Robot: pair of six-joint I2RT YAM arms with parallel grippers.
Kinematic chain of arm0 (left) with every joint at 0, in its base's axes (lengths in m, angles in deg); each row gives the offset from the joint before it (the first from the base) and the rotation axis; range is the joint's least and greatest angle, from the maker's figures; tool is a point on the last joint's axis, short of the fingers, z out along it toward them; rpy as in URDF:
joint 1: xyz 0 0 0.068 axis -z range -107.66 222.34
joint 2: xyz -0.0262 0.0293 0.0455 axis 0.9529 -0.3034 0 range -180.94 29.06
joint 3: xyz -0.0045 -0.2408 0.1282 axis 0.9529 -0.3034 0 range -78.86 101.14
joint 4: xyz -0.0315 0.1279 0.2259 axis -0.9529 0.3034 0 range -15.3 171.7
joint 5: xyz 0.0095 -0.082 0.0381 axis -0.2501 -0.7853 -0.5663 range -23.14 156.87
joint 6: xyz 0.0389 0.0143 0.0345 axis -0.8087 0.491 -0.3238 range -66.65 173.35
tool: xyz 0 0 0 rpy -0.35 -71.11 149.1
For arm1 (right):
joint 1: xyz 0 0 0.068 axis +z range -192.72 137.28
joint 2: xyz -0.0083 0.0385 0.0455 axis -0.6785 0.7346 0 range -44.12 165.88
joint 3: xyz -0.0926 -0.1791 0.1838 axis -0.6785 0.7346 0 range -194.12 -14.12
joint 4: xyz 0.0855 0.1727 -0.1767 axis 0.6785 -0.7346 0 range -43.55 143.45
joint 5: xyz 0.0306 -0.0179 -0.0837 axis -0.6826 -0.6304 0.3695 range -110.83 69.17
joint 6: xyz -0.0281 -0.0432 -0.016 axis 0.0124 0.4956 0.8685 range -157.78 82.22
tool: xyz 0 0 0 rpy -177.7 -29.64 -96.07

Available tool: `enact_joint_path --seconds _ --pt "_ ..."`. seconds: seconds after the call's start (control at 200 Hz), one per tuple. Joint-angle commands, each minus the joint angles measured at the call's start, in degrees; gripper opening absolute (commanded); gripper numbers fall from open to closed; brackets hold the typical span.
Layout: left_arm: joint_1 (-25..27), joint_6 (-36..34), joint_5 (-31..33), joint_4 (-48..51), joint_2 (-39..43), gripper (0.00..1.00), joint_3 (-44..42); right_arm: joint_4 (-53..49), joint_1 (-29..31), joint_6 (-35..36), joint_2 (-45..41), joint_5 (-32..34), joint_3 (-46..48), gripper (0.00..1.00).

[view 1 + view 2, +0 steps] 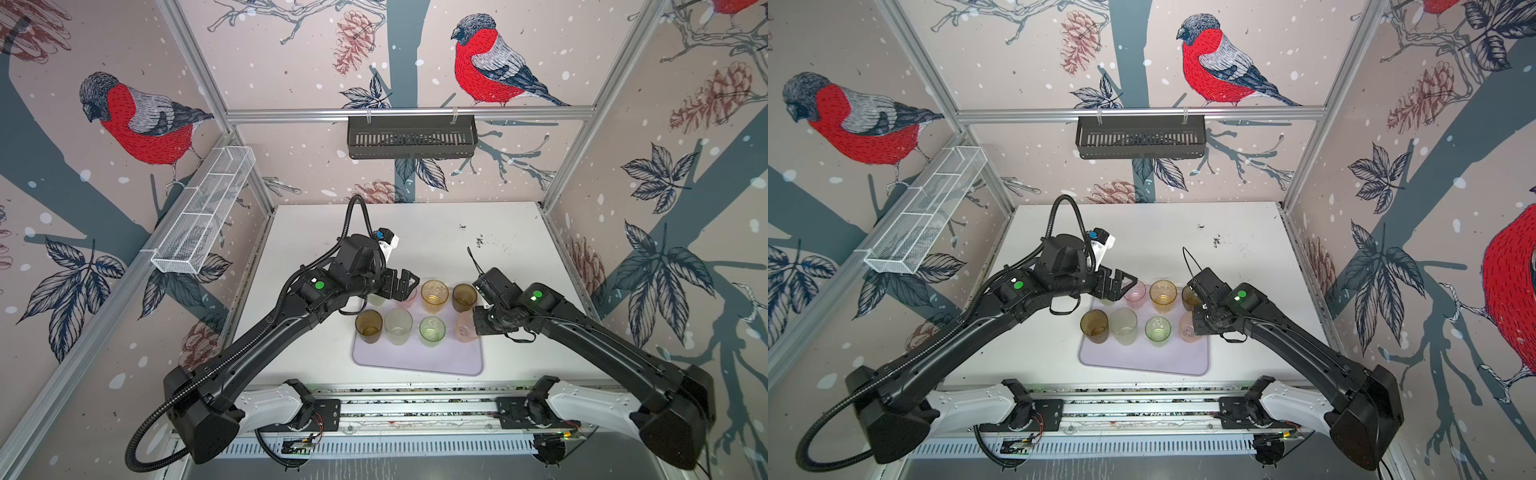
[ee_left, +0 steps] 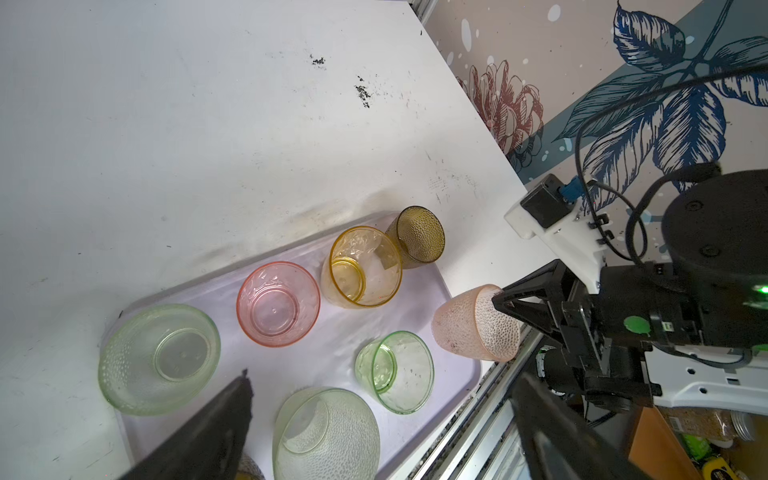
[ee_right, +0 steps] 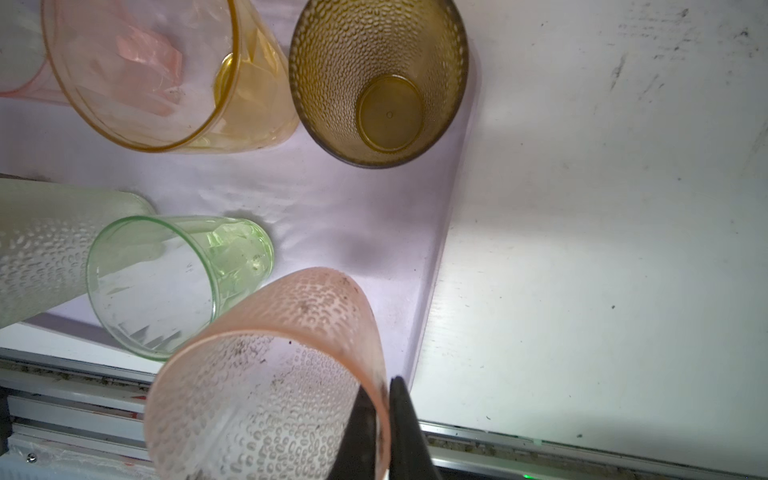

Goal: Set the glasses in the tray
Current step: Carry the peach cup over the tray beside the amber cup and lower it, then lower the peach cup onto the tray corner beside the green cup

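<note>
Lilac and low-rimmed, the tray (image 1: 415,360) holds seven upright glasses (image 1: 434,296) in two rows, some smooth and some dimpled. The left gripper (image 1: 408,286), jaws spread wide, hangs over the back row and hides most of the pale green glass (image 1: 377,300). The right gripper (image 3: 382,397) pinches the rim of the tilted, dimpled peach glass (image 3: 266,374) over the tray's near right corner; whether the glass touches the tray is unclear.

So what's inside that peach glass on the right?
One finger of the right pincer, which grips the peach glass by its rim. Otherwise the visible inside looks empty; its bottom cannot be made out.
</note>
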Motion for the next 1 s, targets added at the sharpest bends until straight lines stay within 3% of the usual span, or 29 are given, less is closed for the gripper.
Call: enact_joint_path --seconds 0.0,0.996 --pt "0.1 0.0 0.5 -1.0 0.4 0.98 -0.4 1.4 0.4 -0.7 0.4 1.5 0.3 0.03" --pt "0.0 -0.6 1.4 -0.6 0.2 0.98 -0.2 4.4 2.3 -0.7 5.1 3.6 2.7 0.03"
